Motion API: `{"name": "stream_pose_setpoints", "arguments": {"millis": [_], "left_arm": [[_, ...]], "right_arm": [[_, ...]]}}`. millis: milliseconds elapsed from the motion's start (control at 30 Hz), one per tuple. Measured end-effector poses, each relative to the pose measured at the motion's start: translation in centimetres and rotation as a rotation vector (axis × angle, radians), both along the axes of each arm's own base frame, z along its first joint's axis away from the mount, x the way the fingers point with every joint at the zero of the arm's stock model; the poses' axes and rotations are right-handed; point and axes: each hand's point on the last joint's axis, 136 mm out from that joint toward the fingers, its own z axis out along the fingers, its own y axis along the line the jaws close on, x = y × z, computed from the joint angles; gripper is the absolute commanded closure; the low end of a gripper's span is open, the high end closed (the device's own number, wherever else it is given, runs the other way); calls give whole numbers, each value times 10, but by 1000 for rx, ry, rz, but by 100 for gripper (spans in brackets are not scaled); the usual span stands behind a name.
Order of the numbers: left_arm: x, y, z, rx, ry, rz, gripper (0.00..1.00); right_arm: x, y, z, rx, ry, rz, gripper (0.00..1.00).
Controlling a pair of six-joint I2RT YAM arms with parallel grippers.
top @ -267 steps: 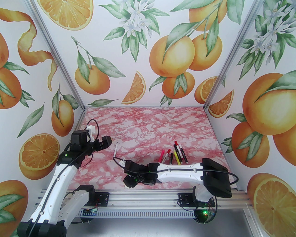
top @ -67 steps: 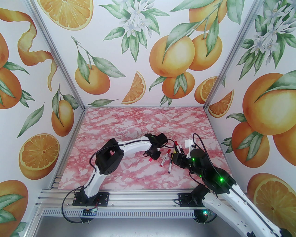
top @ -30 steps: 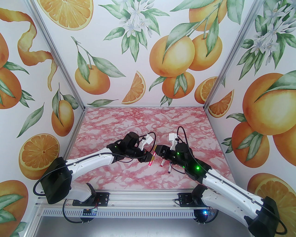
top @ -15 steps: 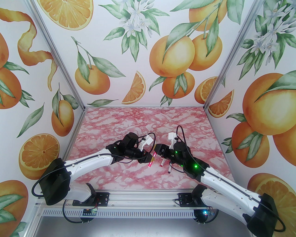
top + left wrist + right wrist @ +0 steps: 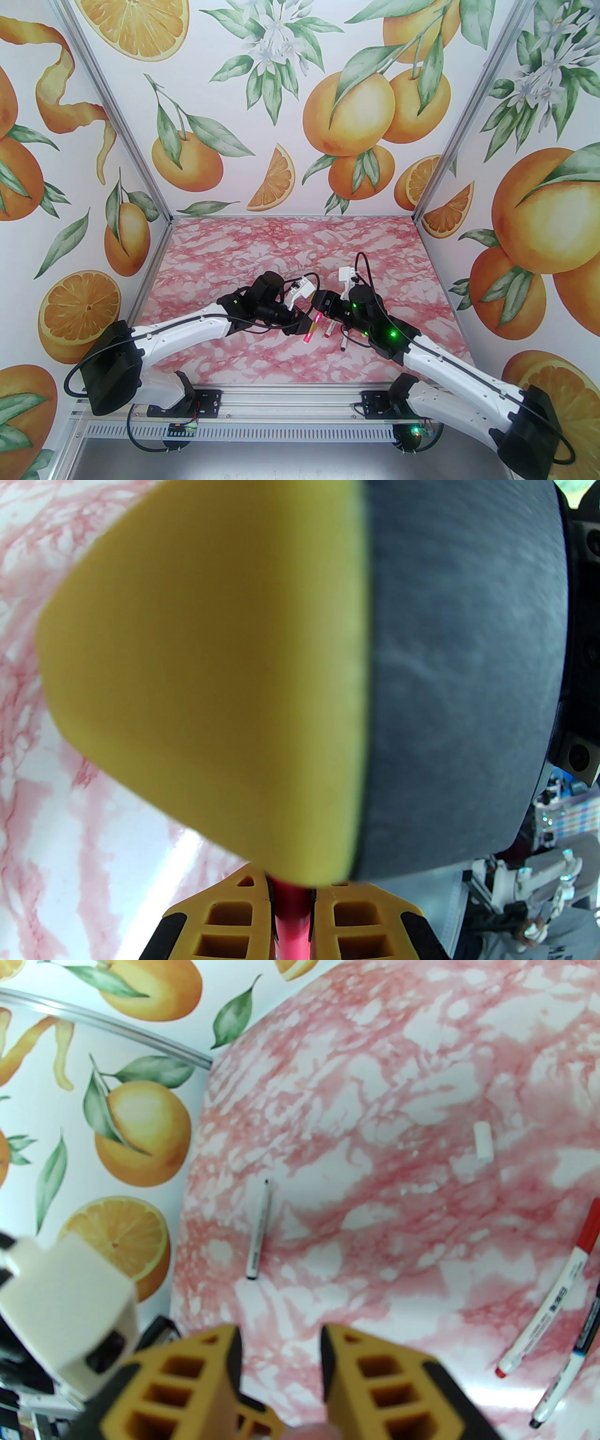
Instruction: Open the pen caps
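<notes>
My left gripper [image 5: 307,328] is shut on a pink pen [image 5: 313,324], held tilted above the table's middle; in the left wrist view its fingers [image 5: 234,916] clamp the pink barrel [image 5: 291,920]. My right gripper [image 5: 321,305] sits at the pen's upper end, its yellow and grey finger [image 5: 211,667] huge and blurred in front of the left wrist camera. In the right wrist view the right gripper [image 5: 281,1335] shows a narrow gap, with a pink blur low between the fingers. Whether they press on the pen's cap is hidden. A loose white cap [image 5: 483,1141] lies on the table.
Two white pens lie under the right wrist, one with red ends [image 5: 329,330] [image 5: 548,1307], one with a black cap [image 5: 344,344] [image 5: 569,1372]. Another slim white pen [image 5: 259,1232] lies farther left. The pink marble table [image 5: 290,243] is walled on three sides.
Both grippers have drawn slightly together. The right gripper has slid left over the upper end of the pink pen. The left gripper still holds the pen.
</notes>
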Motion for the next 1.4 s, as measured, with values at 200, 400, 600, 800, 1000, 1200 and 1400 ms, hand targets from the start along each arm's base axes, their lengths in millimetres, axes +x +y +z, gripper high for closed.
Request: {"name": "stream_pose_setpoints", "arguments": {"millis": [200,400,600,800,1000,1200,1400], "left_arm": [[-1,0,0,0,-1,-2,88],[-1,-1,0,0,-2,-2,88],[-2,-1,0,2,-1,-3,79],[-3,-7,6,-26,-8,-7,67],[-1,-12,13,-61,-11,1,67],[3,-19,14,-89,-5,19,80],[2,-22,15,-100,0,22,93]], "right_arm": [[0,0,-1,-2,2,0,75],[-1,-1,-1,-5,5,0,80],[-1,-2,-4,-17,11,-2,84],[-2,-2,-2,-6,10,-5,84],[-2,-3,6,18,-2,-9,84],[-2,-2,13,48,-13,-12,85],[-2,-2,17,60,-22,-13,85]]}}
